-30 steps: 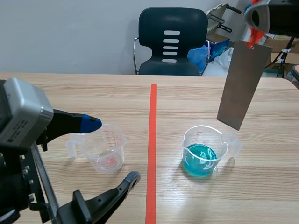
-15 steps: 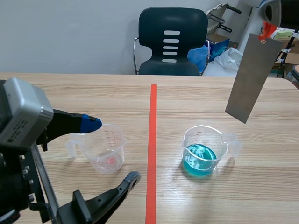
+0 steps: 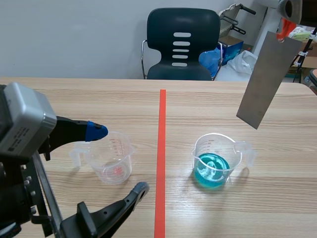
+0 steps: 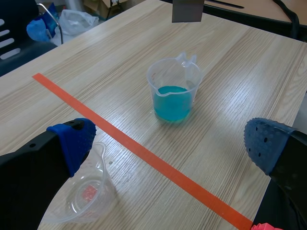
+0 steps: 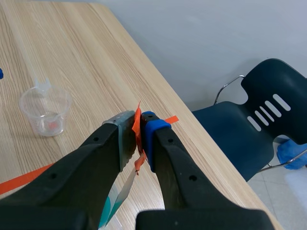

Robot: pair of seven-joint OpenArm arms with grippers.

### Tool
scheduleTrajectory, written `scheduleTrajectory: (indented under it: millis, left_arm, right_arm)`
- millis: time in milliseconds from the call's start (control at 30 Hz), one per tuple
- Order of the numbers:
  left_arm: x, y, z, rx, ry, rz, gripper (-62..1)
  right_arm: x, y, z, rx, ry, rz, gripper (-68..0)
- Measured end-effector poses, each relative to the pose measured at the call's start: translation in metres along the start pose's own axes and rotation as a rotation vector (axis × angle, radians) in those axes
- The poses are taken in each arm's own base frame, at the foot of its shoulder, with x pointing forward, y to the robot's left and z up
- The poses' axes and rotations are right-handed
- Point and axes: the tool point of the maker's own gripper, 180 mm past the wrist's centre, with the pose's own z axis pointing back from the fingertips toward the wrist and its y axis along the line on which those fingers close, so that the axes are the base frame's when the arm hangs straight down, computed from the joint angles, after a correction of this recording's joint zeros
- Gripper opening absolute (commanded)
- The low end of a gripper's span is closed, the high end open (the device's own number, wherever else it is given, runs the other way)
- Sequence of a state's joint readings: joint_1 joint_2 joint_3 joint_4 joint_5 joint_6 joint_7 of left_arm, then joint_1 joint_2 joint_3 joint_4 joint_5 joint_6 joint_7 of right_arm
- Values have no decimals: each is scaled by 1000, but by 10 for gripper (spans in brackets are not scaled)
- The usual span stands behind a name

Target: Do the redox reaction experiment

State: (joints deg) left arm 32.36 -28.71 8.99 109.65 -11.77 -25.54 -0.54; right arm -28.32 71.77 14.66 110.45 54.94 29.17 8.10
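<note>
A grey metal plate (image 3: pixel 267 79) hangs high over the table's right side, tilted, its lower edge above and right of the beaker of blue liquid (image 3: pixel 216 161). My right gripper (image 3: pixel 286 25) is shut on the plate's orange-taped top end (image 5: pixel 138 125), and the plate (image 5: pixel 125 184) drops away under the fingers. An empty clear beaker (image 3: pixel 111 157) with a reddish spot in its bottom stands left of the red line. My left gripper (image 3: pixel 118 159) is open beside the empty beaker (image 4: pixel 86 196), with the blue beaker (image 4: pixel 173 91) ahead of it.
A red tape line (image 3: pixel 161 158) runs down the table's middle between the two beakers. A dark chair (image 3: pixel 182 44) stands behind the far edge, with bags and boxes (image 3: pixel 233 54) beyond it. The table's right edge is close to the hanging plate.
The right gripper has carried the plate to the right, away from the blue beaker, then nearly stopped. The left arm and both beakers are still.
</note>
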Motion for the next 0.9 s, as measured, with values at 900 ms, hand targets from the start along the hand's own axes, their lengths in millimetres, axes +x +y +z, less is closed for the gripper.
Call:
scheduleTrajectory:
  millis: [900]
  left_arm:
    - [0,0,0,0,0,0,14]
  right_arm:
    - [-14,4,2,-38,0,-13,-668]
